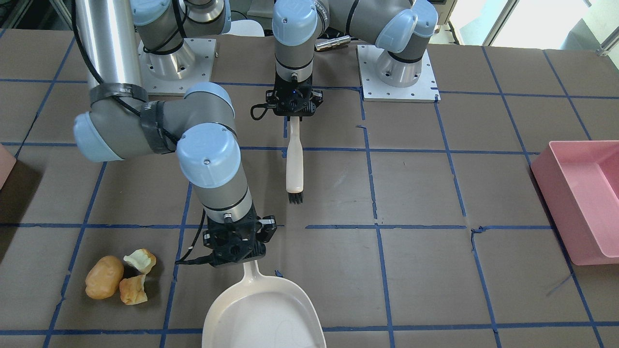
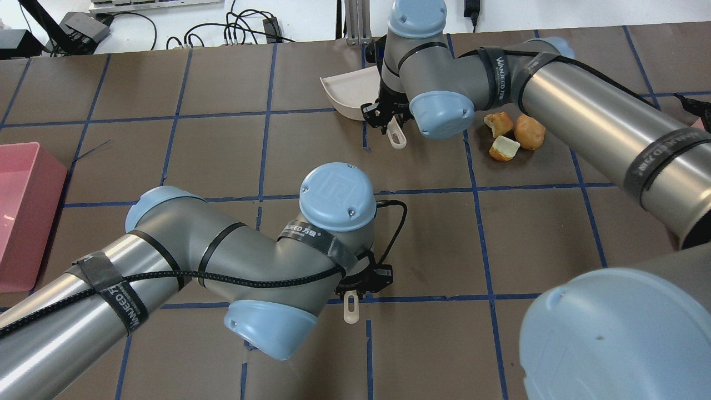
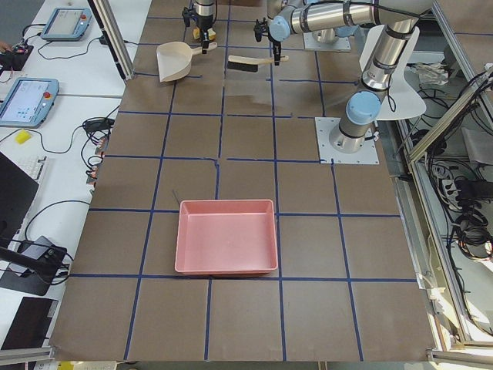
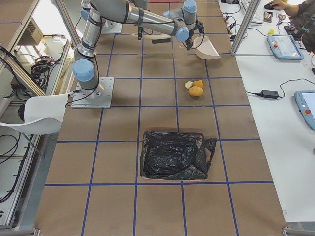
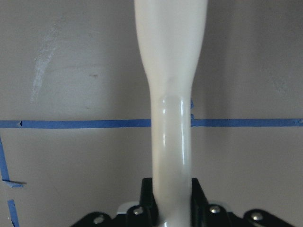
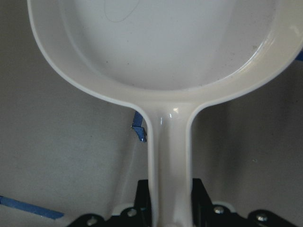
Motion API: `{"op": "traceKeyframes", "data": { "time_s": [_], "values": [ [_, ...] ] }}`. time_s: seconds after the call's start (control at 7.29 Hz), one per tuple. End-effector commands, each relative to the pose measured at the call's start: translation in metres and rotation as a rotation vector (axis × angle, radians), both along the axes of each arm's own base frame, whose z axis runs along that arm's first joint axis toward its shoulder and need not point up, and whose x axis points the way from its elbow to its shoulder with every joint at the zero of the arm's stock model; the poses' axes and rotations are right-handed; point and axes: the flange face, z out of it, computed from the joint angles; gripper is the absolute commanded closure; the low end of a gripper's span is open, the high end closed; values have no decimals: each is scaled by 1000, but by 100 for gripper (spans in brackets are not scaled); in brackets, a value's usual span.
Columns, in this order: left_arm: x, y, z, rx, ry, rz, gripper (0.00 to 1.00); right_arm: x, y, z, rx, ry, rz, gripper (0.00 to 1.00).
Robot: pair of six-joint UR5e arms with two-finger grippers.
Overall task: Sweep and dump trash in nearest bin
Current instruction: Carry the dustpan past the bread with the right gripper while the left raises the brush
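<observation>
The trash lies at the front left of the front-facing view: a tan potato-shaped lump (image 1: 104, 277) and two torn chunks, one orange and one mostly cream. It also shows in the overhead view (image 2: 529, 131). My right gripper (image 1: 242, 258) is shut on the handle of a cream dustpan (image 1: 263, 314), whose pan lies left of the trash in that view. The right wrist view shows the empty pan (image 6: 156, 42). My left gripper (image 1: 293, 116) is shut on a cream brush (image 1: 294, 164) with dark bristles, over the table's middle. Only a slanted peach edge of the nearest bin (image 1: 4, 166) shows.
A rose-pink deep tub (image 1: 580, 203) stands at the table's end on my left, far from the trash. A black bag (image 4: 174, 155) sits in a box at the end on my right. Two white arm base plates (image 1: 396, 72) lie along the robot's side.
</observation>
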Motion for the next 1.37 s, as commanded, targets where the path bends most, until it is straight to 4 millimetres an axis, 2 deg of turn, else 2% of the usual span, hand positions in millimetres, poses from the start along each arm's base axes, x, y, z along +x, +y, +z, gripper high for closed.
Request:
{"op": "traceKeyframes", "data": {
  "time_s": [0.0, 0.27, 0.41, 0.55, 0.82, 0.96, 1.1, 1.23],
  "values": [
    [0, 0, 0, -1, 0, 0, 100, -68, -2, 46, -15, 13, -32, 82],
    [0, 0, 0, -1, 0, 0, 100, -121, 10, 75, 17, 34, -21, 83],
    [-1, 1, 0, 0, 2, -3, 100, -160, 21, 81, 29, 48, 10, 84],
    [-1, -1, -1, -1, 3, 0, 100, -209, 31, 82, 34, 56, 26, 84],
    [-2, 0, -1, -2, 4, -5, 100, -272, 57, 104, 64, 90, 74, 84],
    [-1, -1, 1, -5, 5, 0, 100, -319, 70, 118, 70, 134, 100, 84],
    [-3, -5, 3, -12, 8, 4, 100, -370, 80, 120, 83, 136, 124, 84],
    [-15, -25, 22, -43, 23, 10, 100, -402, 88, 117, 97, 130, 142, 84]
  ]
}}
